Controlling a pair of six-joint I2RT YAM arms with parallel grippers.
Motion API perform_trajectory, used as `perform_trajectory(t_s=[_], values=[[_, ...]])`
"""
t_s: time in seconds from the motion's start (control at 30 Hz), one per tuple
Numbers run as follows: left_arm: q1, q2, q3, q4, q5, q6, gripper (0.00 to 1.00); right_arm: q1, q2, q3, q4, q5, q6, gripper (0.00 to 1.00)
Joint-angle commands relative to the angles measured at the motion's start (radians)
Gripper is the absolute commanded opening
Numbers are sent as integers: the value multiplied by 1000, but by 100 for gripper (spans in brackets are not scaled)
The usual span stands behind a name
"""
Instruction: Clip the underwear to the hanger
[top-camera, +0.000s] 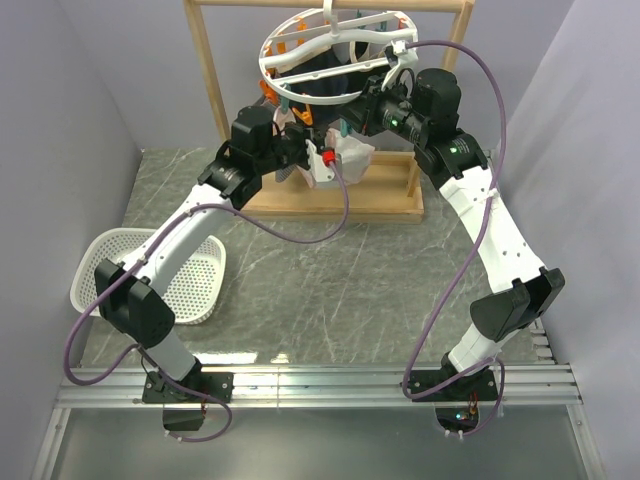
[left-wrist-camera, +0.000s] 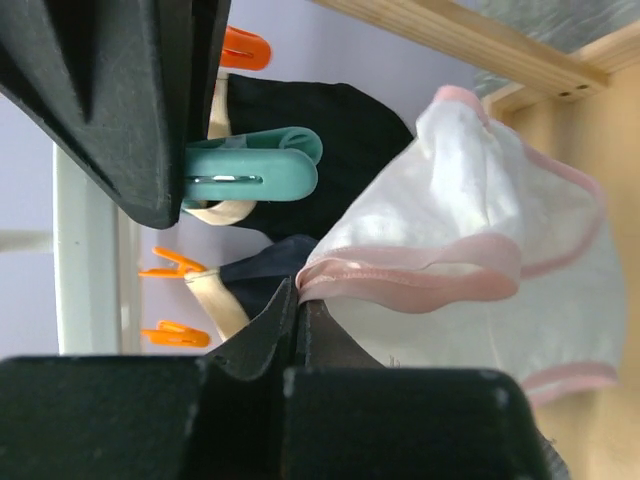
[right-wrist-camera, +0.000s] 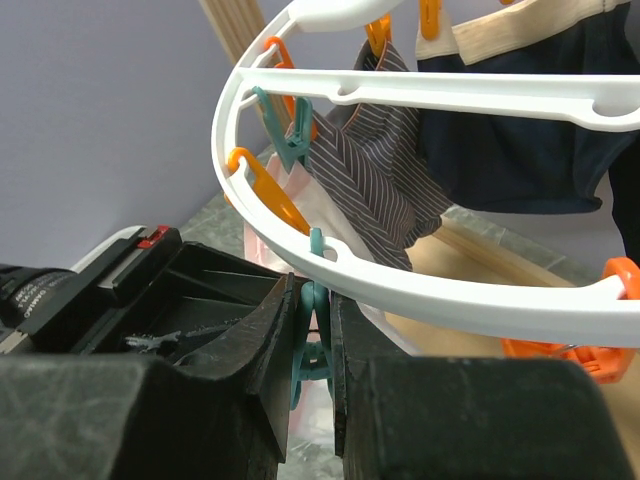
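The underwear (left-wrist-camera: 470, 270), white with pink trim, hangs from my left gripper (left-wrist-camera: 298, 300), which is shut on its pink waistband. It also shows in the top view (top-camera: 350, 155), below the hanger. The hanger (top-camera: 335, 50), a white oval ring with orange and teal clips, hangs from the wooden rack. Its ring crosses the right wrist view (right-wrist-camera: 420, 290). My right gripper (right-wrist-camera: 312, 300) is shut on a teal clip (right-wrist-camera: 314, 345) that dangles under the ring, squeezing its handles. The same teal clip (left-wrist-camera: 255, 175) shows in the left wrist view, just above the waistband.
A wooden frame rack (top-camera: 330, 200) stands at the back and carries the hanger. Dark navy garments (right-wrist-camera: 520, 140) and a grey striped cloth (right-wrist-camera: 375, 185) hang clipped to the hanger. A white mesh basket (top-camera: 190, 275) lies on the table at the left.
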Motion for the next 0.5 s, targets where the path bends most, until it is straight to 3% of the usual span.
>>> perform_trajectory(t_s=[0.0, 0.47], values=[[12, 17, 104, -164, 56, -43, 0, 4, -22, 16, -7, -58, -7, 0], [20, 144, 360, -354, 16, -251, 0, 4, -29, -19, 6, -53, 44, 0]])
